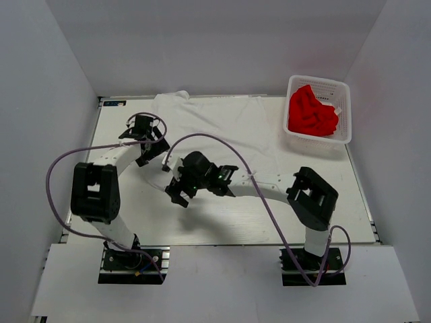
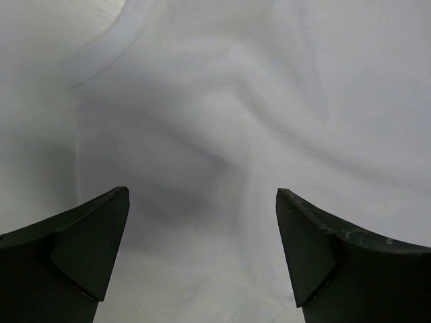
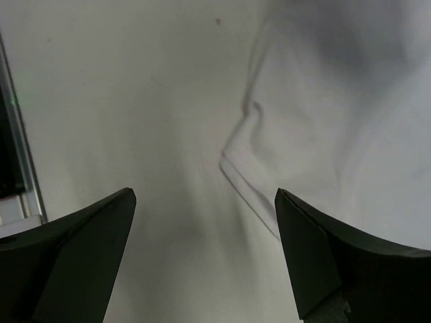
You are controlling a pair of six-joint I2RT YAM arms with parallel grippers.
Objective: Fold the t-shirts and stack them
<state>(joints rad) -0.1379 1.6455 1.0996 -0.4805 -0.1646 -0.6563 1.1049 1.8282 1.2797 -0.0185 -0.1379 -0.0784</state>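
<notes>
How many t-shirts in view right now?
2. The white t-shirt lies spread across the far middle of the table. The red t-shirt sits bunched in the basket at the far right; another could be hidden beneath it.

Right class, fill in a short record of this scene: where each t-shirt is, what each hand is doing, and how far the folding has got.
white cloth t-shirt: spread on the white table, wrinkled, not folded
bright red cloth t-shirt: bunched inside the white plastic lattice basket, far right corner
left hand: open, over the white shirt, holding nothing
right hand: open, over an edge of the white shirt, holding nothing
stack: not started
</notes>
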